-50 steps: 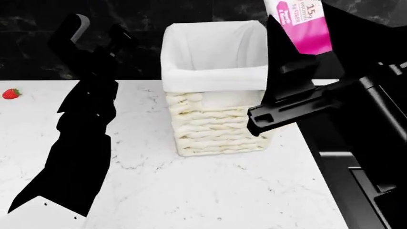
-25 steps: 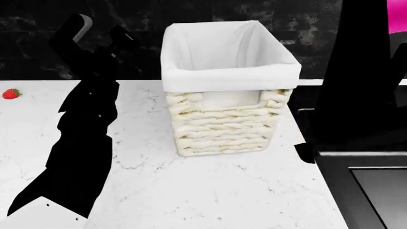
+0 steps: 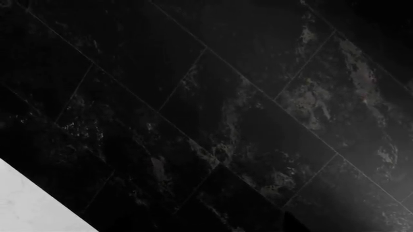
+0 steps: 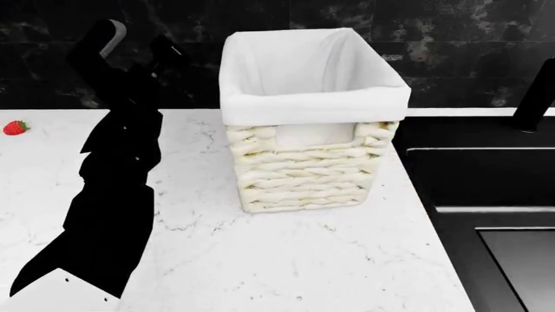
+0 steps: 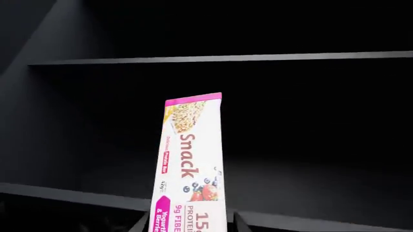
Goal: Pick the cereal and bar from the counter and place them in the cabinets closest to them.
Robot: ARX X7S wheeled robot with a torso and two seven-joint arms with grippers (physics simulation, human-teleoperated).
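Gripping the cream-and-pink wrapped snack bar [image 5: 189, 169] upright, the right gripper [image 5: 188, 223] faces dark cabinet shelves [image 5: 219, 59]. The left arm [image 4: 113, 162] reaches over the white marble surface [image 4: 286, 260], its gripper's state indiscernible.

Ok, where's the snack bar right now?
Only the right wrist view shows it: the snack bar stands upright in the right claw, facing a dark cabinet shelf.

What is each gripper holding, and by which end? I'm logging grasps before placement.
The right gripper holds the bar by its magenta end, cream end pointing toward a dark cabinet shelf. The left gripper appears empty.
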